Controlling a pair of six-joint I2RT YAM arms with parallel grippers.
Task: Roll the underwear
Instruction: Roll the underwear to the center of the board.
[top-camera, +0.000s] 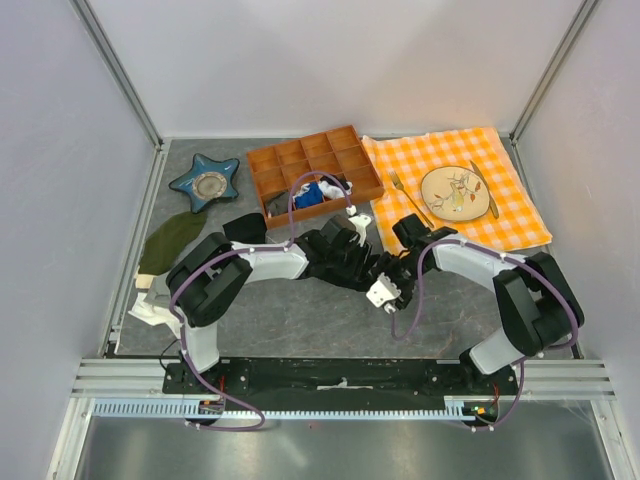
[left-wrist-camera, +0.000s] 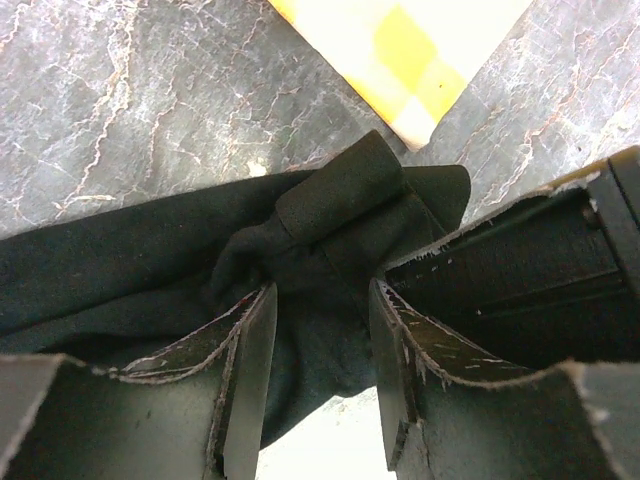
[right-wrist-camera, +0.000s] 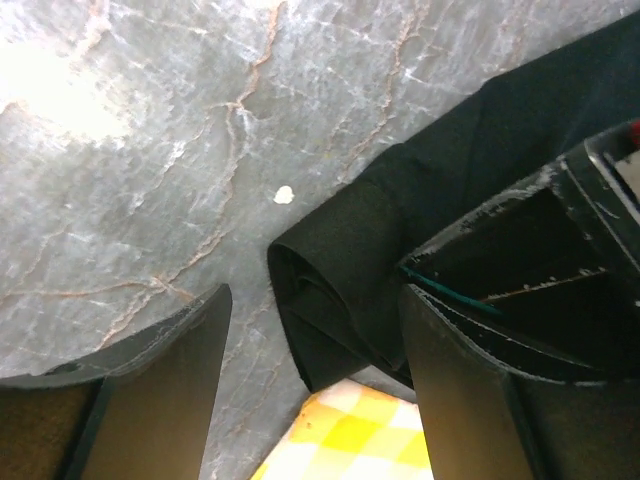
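The underwear (left-wrist-camera: 150, 260) is plain black fabric lying on the grey marbled table. One end is rolled into a spiral (right-wrist-camera: 330, 290). In the top view both arms cover most of it at the table's middle. My left gripper (left-wrist-camera: 320, 290) (top-camera: 370, 262) stands on the fabric, its jaws narrowly apart with cloth bunched between them. A folded band (left-wrist-camera: 340, 195) lies just past its tips. My right gripper (right-wrist-camera: 315, 295) (top-camera: 392, 270) is wide open around the rolled end, which lies close to its right finger. The left gripper's body (right-wrist-camera: 540, 260) shows beside it.
An orange-checked cloth (top-camera: 460, 185) with a plate (top-camera: 455, 192), fork and knife lies at the back right; its corner (left-wrist-camera: 420, 90) is just beyond the roll. An orange compartment tray (top-camera: 315, 165), a blue star dish (top-camera: 205, 180), an olive cloth (top-camera: 170, 240) and a small black cloth (top-camera: 245, 228) lie behind and left.
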